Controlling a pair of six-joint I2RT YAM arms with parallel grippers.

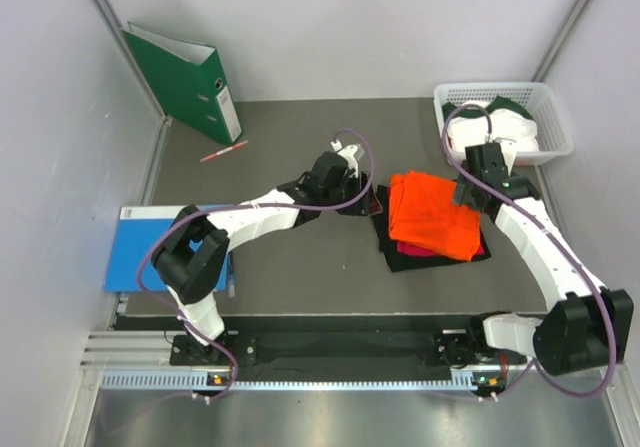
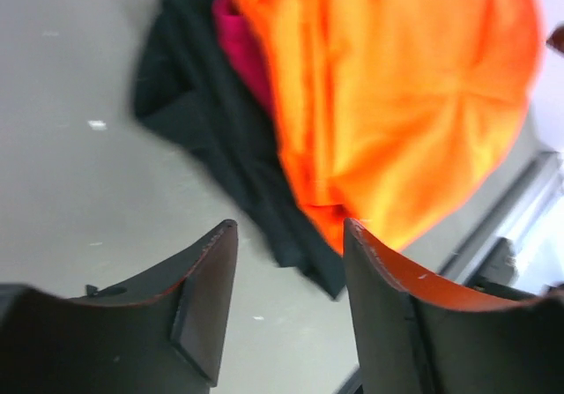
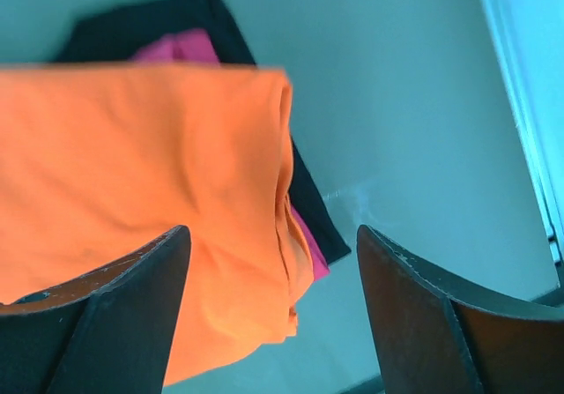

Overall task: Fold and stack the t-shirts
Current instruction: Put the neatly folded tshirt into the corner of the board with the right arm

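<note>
- The grey surface is carrying everything, with both arms reaching out from its near edge.
- A green ring binder is leaning in the far left corner.
- A blue folder is lying flat at the left edge, near the left arm's base.
- A white basket is sitting in the far right corner, holding the white t-shirt with some dark green cloth showing beside it.
- The orange t-shirt is lying folded on top of a stack right of the middle of the surface.
- The black t-shirt is lying at the bottom of that stack, sticking out past the orange one towards the left and near edges.
- The magenta t-shirt is lying between them, with only a strip peeking out at the near side.
- The left gripper is hovering just beside the stack's left side, its fingers standing apart with nothing between them.
- The right gripper is hanging over the stack's far right corner, its fingers spread wide and holding nothing.
- A red pen is lying just in front of the binder.
</note>
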